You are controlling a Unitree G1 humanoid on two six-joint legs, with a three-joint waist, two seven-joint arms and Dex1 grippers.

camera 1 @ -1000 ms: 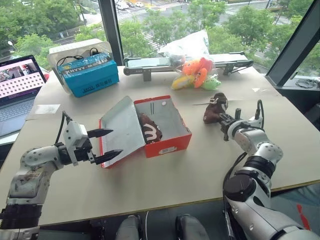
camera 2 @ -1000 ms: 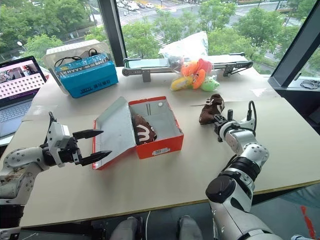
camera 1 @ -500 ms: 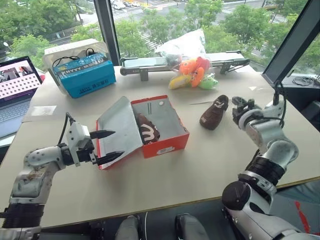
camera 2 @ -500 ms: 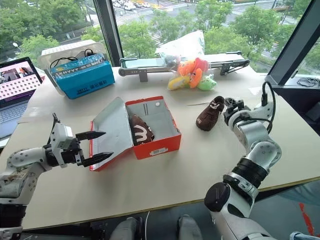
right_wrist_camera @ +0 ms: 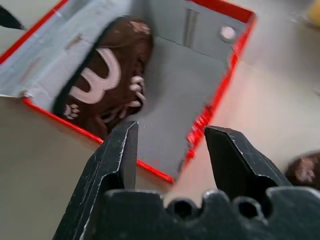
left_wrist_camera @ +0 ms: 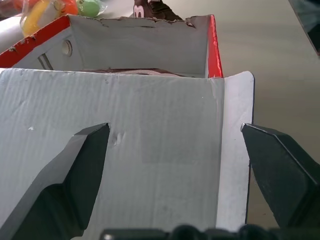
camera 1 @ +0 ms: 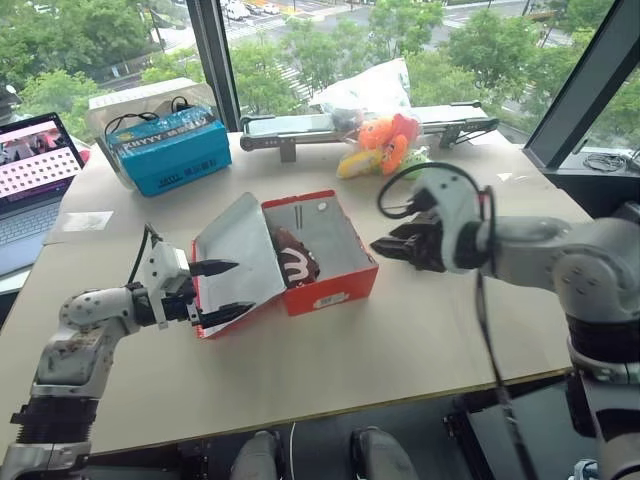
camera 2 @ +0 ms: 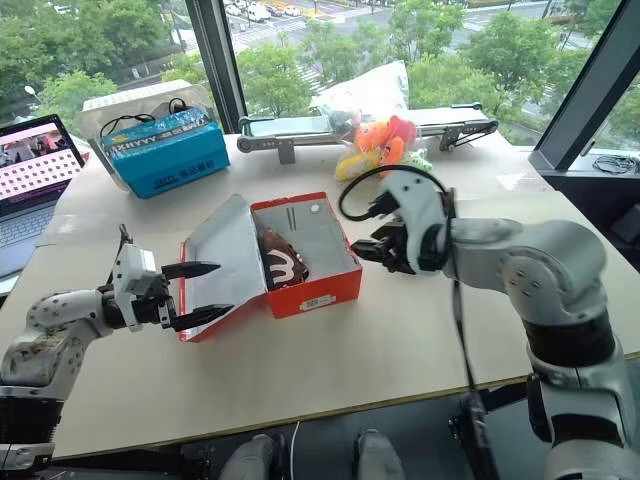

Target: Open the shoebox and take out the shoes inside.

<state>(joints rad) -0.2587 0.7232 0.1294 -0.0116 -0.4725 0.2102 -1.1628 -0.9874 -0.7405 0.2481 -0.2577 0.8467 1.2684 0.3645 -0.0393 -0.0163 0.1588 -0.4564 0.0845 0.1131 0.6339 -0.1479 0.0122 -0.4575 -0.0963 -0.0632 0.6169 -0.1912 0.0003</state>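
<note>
A broad beige table (camera 1: 330, 350) is standing against tall windows that are looking out over green trees and a street. One laptop (camera 1: 35, 175) is sitting at its far left edge, and one blue carton (camera 1: 168, 150) with white lettering is resting near the back beside a clear plastic tub. A long grey tool (camera 1: 330, 125) is lying along the window side, with a cluster of orange, yellow and green plush toys (camera 1: 385, 148) in front of it.

One red shoebox (camera 1: 318, 255) is sitting near the middle of the table, its lid (camera 1: 240, 255) hanging open toward the robot's left and showing a grey-white inside. One brown shoe (camera 1: 297, 258) with a white curved mark is lying inside, against the lid-side wall. A second brown shoe (right_wrist_camera: 305, 170) is lying on the table outside the box.

The left claw (camera 1: 220, 290) is sitting with its fingers wide apart on either side of the open lid's edge, holding nothing. The right claw (camera 1: 392, 247) is hanging just over the box's right rim, its fingers apart and empty, pointing down into the box.
</note>
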